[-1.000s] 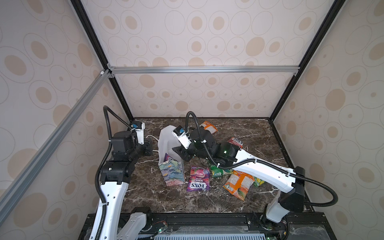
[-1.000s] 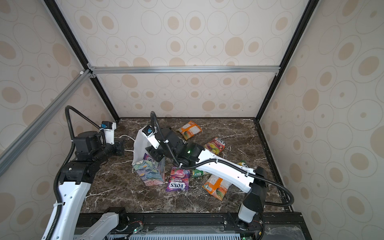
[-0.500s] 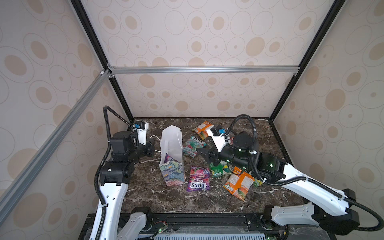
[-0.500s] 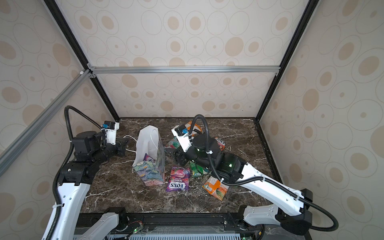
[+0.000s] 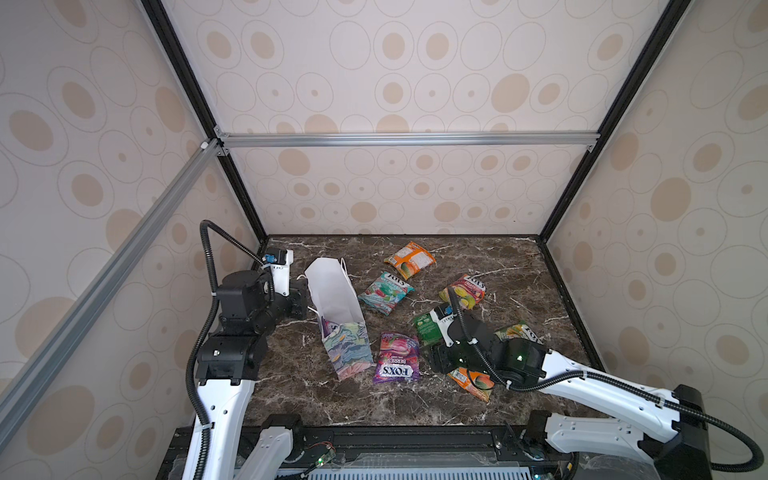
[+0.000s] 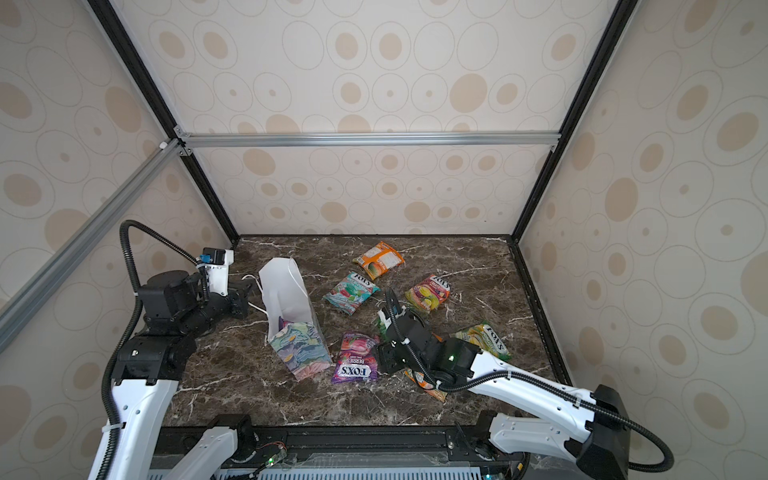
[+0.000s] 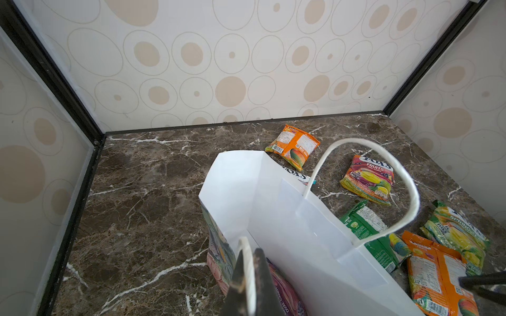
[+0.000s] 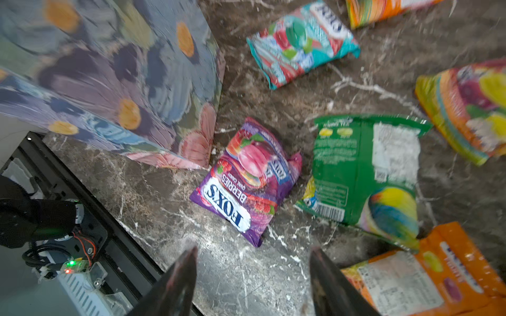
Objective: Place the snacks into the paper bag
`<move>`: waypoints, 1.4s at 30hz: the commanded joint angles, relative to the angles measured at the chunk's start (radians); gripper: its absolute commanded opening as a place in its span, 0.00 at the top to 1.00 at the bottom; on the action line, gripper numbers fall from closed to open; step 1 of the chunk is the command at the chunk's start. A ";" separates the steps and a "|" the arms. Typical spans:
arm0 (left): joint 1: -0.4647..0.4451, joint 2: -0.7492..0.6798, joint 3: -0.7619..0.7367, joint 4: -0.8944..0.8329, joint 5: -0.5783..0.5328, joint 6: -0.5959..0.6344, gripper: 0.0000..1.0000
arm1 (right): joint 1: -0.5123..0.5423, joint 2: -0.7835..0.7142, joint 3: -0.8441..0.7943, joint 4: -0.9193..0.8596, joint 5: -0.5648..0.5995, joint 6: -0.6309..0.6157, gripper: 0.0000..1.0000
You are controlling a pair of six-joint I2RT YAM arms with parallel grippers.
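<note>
1. Left gripper (image 7: pixel 248 262): fingers clamped shut on the near cord handle (image 7: pixel 246 246) of the paper bag (image 7: pixel 273 208). Nothing else steadies the bag.
2. Right gripper (image 8: pixel 253 250): fingers spread wide and empty, poised over the desk (image 8: pixel 241 273) just short of the purple packet (image 8: pixel 246 180).
3. Risk: one thin cord is a weak hold. A brush from the right arm could tip the bag and spill the inner packet (image 7: pixel 286 295).
4. Risk: the green packet (image 8: pixel 364 169) lies just beside the purple one. Wide fingers may catch both, or slide off the glossy film.
5. Bag: stands on its base, left of the desk's centre, with its long axis roughly upright and its mouth up.
6. Purple packet: lies flat, just beside the bag's base. Its long axis runs front to back, with the "FOX'S" end toward the front edge.
</note>
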 commanded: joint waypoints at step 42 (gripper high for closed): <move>0.002 -0.078 -0.060 0.040 -0.047 -0.006 0.98 | -0.051 0.341 -0.216 0.504 -0.160 0.021 0.38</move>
